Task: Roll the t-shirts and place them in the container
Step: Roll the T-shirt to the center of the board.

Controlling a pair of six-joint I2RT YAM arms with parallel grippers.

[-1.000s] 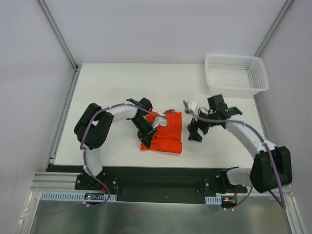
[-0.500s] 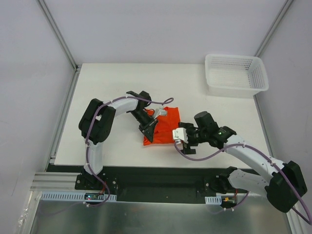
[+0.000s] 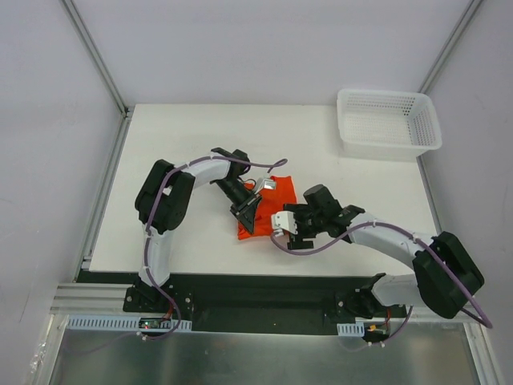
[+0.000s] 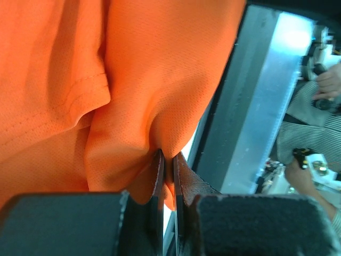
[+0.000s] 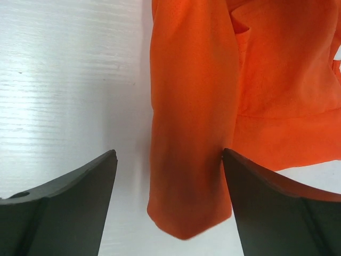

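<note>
The orange-red t-shirt [image 3: 276, 200] lies folded into a broad, roughly square piece on the white table. My left gripper [image 3: 248, 218] is at its left near corner, shut on a pinch of the fabric [image 4: 160, 64]; the jaws [image 4: 166, 162] press the cloth between them. My right gripper [image 3: 283, 228] is at the shirt's near right edge, low over the table. It is open, and its fingers [image 5: 169, 160] stand either side of a rolled fold of the shirt [image 5: 192, 133]. The right finger touches the fold.
A white mesh basket [image 3: 387, 95] stands at the far right corner of the table [image 3: 176, 144]. Grey walls close in the left and right sides. The black mounting rail runs along the near edge.
My right arm has swung left from open table to the shirt's near right edge. My left gripper has drawn the shirt's left side up and in, so the shirt is narrower.
</note>
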